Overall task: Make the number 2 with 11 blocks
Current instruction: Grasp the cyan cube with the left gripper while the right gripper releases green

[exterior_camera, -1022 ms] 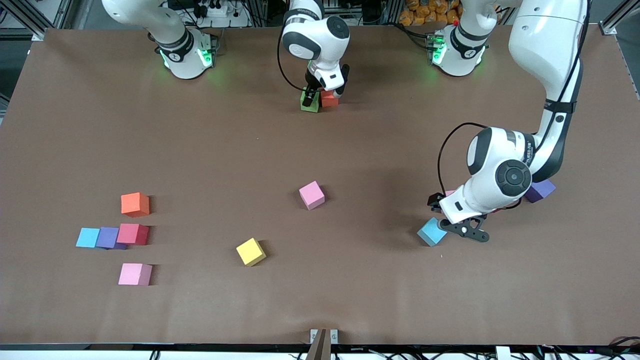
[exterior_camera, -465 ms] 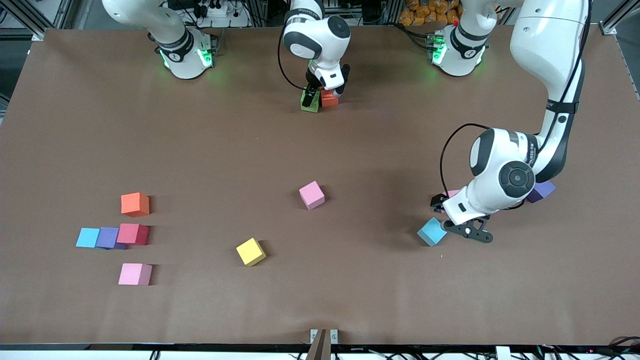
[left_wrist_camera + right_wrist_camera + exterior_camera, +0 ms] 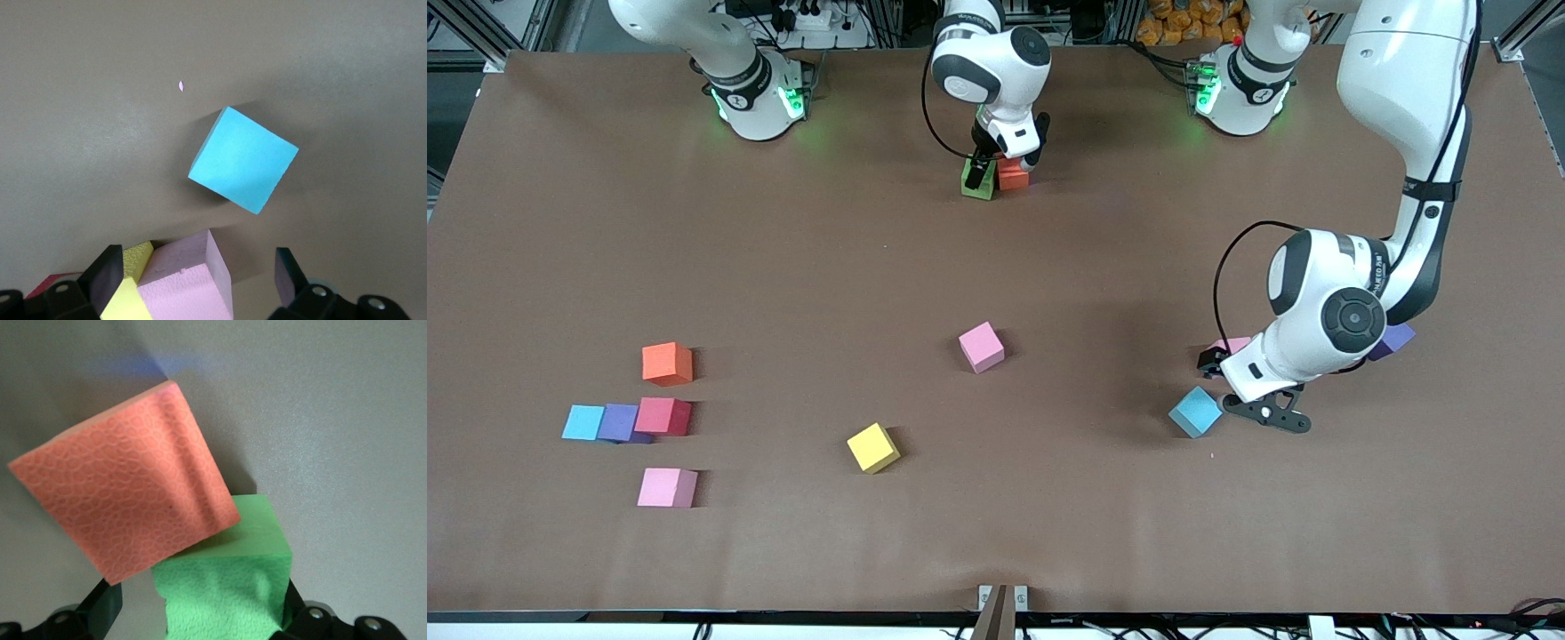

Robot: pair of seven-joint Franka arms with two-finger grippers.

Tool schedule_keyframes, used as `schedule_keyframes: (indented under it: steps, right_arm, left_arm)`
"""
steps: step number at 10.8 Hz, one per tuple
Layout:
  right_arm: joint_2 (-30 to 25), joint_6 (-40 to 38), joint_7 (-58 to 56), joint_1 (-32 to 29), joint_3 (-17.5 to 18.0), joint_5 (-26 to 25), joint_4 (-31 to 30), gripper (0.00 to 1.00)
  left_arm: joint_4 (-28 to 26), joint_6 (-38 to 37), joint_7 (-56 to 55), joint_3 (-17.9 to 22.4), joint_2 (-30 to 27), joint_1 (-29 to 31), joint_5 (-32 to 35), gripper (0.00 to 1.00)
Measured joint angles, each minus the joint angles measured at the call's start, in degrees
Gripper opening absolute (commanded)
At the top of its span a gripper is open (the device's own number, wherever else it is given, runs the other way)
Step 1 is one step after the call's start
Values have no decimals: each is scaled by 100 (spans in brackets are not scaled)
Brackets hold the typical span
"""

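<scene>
From the front view, the right hand (image 3: 996,169) sits low over a small green foam cube (image 3: 977,179) and an orange-red foam cube (image 3: 1013,175) placed side by side near the robots' bases, its fingers spread and released; that pair looks like the start of the number 2, so most of the build remains. The left hand (image 3: 1249,400) hovers open beside a light blue foam cube (image 3: 1195,412), toward the left arm's end of the surface. Loose pink (image 3: 982,346) and yellow (image 3: 872,447) cubes wait mid-surface. The left wrist view adds what the arm hides: a pink cube (image 3: 190,280) and yellow cube (image 3: 130,283) between the spread fingers. The right wrist view shows the orange-red cube (image 3: 127,490) skewed against the green one (image 3: 223,590); squaring them before lifting away would help.
</scene>
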Motion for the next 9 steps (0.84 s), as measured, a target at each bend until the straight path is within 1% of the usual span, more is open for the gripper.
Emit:
schedule_keyframes:
  steps: [4, 7, 9]
  right_arm:
    - [-1, 18, -73, -7, -30, -2, 45, 100]
    - [-18, 35, -207, -57, -53, -4, 85, 100]
    - [-38, 61, -233, -74, -59, -4, 100, 100]
  left_arm:
    - [12, 237, 0, 5, 98, -247, -61, 100]
    - [209, 295, 0, 27, 248, -428, -61, 100]
    - [242, 295, 44, 35, 254, -461, 34, 100]
